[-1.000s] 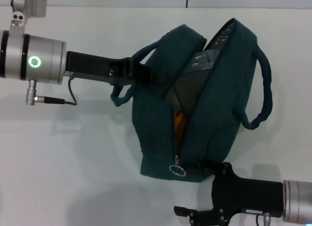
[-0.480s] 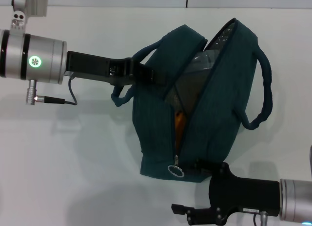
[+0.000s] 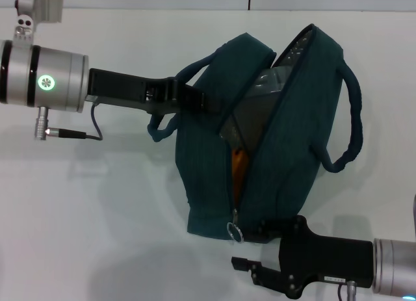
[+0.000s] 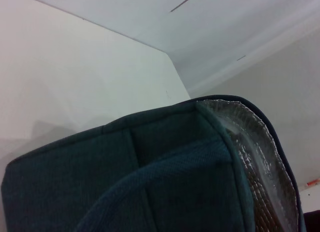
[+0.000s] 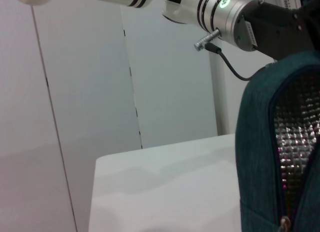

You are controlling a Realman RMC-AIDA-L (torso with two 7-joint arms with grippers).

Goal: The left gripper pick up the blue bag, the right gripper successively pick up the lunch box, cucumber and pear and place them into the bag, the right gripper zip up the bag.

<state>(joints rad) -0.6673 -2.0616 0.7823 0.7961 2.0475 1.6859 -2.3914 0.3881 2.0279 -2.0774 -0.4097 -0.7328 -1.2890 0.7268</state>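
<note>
The blue bag (image 3: 286, 151) stands in the middle of the head view, its zipper open along most of its length. My left gripper (image 3: 195, 99) is shut on the bag's rim by the left handle and holds it up. Inside, the clear lunch box (image 3: 263, 96) shows near the top and the orange pear (image 3: 239, 168) lower in the slit. The cucumber is hidden. My right gripper (image 3: 253, 248) is open at the bag's near end, its upper finger (image 3: 273, 229) touching the fabric beside the zipper's ring pull (image 3: 234, 233). The bag's foil lining shows in both wrist views (image 4: 265, 157) (image 5: 295, 127).
The white table (image 3: 97, 203) stretches to the left of and in front of the bag. The bag's right handle (image 3: 354, 119) loops out to the right. The left arm (image 5: 220, 11) shows above the bag in the right wrist view, with a white wall behind.
My right gripper has stayed at the bag's near end, and its fingers have drawn closer together. The ring pull has shifted slightly. The left arm and bag have stayed put.
</note>
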